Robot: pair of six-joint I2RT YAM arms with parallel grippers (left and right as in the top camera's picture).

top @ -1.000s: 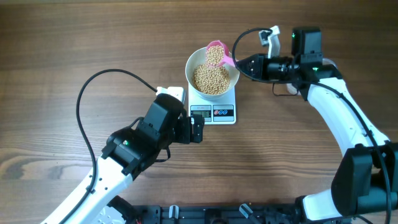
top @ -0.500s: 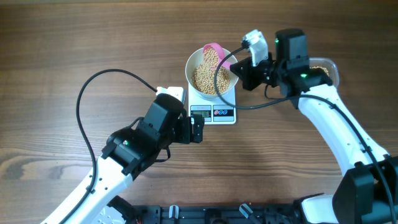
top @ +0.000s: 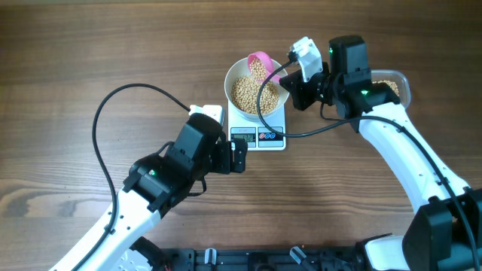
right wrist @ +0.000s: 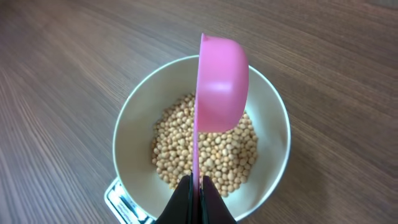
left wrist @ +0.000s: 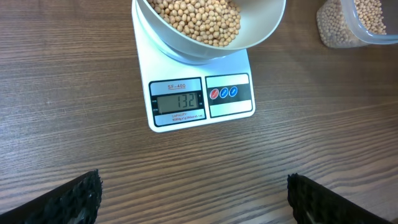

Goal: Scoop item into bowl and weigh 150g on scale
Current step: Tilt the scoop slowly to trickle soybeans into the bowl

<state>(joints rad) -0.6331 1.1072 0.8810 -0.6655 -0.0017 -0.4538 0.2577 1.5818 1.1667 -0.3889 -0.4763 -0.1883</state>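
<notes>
Presently, small round tan beans [top: 252, 96] are heaped in the deep white bowl [top: 230, 81], which is seated on the small white square digital scale [left wrist: 200, 99]; 132 is displayed. A pink plastic scoop [right wrist: 219, 87], tilted over the bowl, is pinched by the right gripper [right wrist: 196, 186]. The left gripper [left wrist: 194, 200] is held spread wide near the scale's front.

White links [top: 407, 143], black joints [top: 192, 143], looping black cables [top: 98, 124]; left gripper [top: 239, 156] and right gripper [right wrist: 196, 198] black.
</notes>
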